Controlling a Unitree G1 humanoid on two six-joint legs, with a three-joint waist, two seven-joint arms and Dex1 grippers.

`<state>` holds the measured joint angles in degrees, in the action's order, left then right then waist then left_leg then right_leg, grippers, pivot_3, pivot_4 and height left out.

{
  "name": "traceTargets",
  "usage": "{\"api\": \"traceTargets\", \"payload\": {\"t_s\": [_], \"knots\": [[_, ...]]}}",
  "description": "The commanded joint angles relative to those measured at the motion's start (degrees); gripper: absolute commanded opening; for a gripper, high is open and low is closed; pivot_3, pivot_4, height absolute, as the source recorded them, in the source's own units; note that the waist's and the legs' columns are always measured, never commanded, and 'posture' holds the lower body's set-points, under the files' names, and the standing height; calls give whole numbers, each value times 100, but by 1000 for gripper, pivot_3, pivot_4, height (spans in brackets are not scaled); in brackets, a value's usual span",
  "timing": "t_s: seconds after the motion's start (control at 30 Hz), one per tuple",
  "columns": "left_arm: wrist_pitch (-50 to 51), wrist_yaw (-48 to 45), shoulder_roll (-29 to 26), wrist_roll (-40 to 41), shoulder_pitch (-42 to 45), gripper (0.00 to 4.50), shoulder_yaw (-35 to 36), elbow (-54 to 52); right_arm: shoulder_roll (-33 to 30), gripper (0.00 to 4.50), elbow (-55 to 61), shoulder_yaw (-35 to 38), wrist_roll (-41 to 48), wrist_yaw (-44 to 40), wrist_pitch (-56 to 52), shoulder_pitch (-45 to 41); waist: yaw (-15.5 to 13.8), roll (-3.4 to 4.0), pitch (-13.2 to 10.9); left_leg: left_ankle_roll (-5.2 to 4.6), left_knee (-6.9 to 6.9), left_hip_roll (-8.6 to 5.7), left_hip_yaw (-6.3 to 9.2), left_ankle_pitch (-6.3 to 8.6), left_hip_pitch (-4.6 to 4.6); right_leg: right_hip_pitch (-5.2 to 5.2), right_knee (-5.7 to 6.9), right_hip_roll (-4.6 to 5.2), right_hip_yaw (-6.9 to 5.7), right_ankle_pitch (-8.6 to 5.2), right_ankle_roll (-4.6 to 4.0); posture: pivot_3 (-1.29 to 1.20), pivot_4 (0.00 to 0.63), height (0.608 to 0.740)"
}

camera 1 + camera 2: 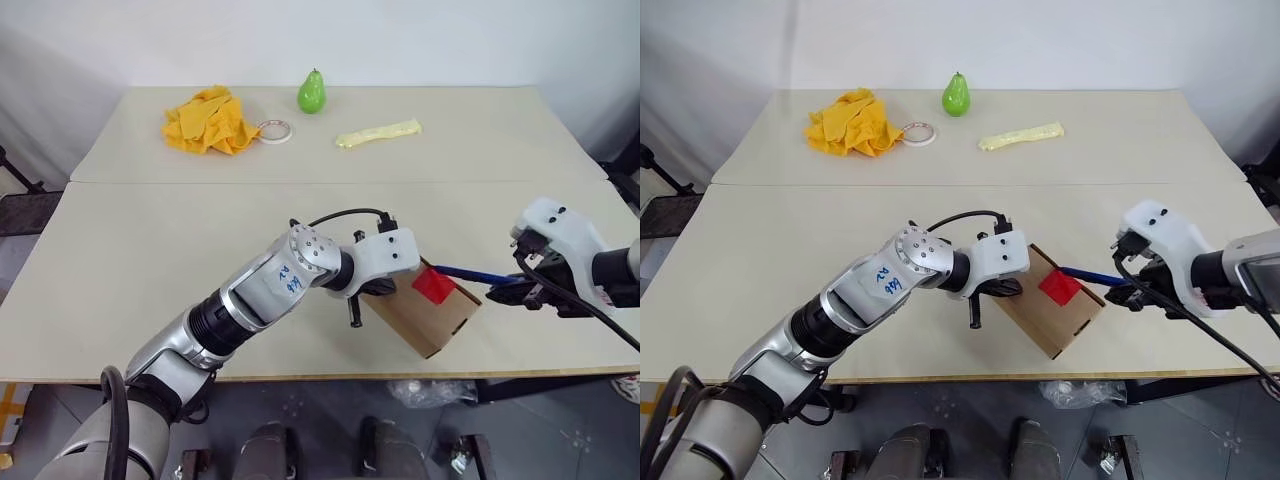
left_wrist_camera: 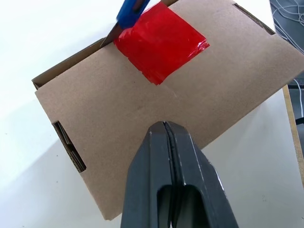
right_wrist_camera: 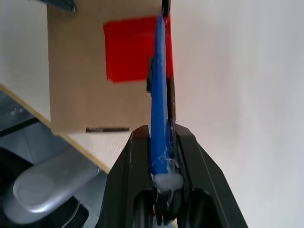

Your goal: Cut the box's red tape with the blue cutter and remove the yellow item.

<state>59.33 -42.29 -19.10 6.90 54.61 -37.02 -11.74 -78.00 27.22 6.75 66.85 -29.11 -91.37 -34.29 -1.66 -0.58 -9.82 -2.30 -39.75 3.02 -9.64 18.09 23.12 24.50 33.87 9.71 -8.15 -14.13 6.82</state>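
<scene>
The brown cardboard box [image 1: 428, 318] lies near the table's front edge, flaps closed under a patch of red tape [image 1: 433, 285]. My left gripper [image 2: 164, 126] is shut and empty, its tips over the box's top [image 2: 104, 104] close to one long edge; whether they touch it I cannot tell. My right gripper [image 3: 160, 135], to the right of the box, is shut on the blue cutter [image 3: 159, 95]. The cutter's [image 1: 468, 273] metal tip meets the tape's [image 2: 159, 40] edge at the flap seam. The yellow item is hidden.
At the back of the table lie an orange-yellow rumpled cloth [image 1: 208, 122], a tape roll [image 1: 274, 131], a green pear [image 1: 312, 92] and a long pale yellow strip [image 1: 378, 133]. The table's front edge [image 1: 300, 378] runs just below the box.
</scene>
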Motion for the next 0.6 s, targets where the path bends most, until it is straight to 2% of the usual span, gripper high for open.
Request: {"api": "traceTargets", "payload": {"t_s": [0.03, 0.37, 0.6], "knots": [[222, -10, -31, -141, -259, 0, -410, 492, -27, 169, 143, 10, 94, -76, -112, -3, 0, 0, 0, 0, -1, 1, 0, 0, 0, -1, 0, 0, 0, 0, 0, 0, 150, 740], [106, -16, 60, -172, -261, 0, -376, 569, 569, 169, -258, -603, -522, -1, -112, -946, 9, 1, 3, -12, -22, 3, -2, 8, 6, -1, -2, 2, 4, 16, 0, 0, 150, 740], [99, 19, 95, -183, -303, 0, -344, 570, 81, 169, -553, -1302, -174, -454, -113, -1321, -1, 1, 3, -18, -22, -3, -3, 13, 9, -1, -5, 9, 4, 18, 3, 0, 150, 740]]}}
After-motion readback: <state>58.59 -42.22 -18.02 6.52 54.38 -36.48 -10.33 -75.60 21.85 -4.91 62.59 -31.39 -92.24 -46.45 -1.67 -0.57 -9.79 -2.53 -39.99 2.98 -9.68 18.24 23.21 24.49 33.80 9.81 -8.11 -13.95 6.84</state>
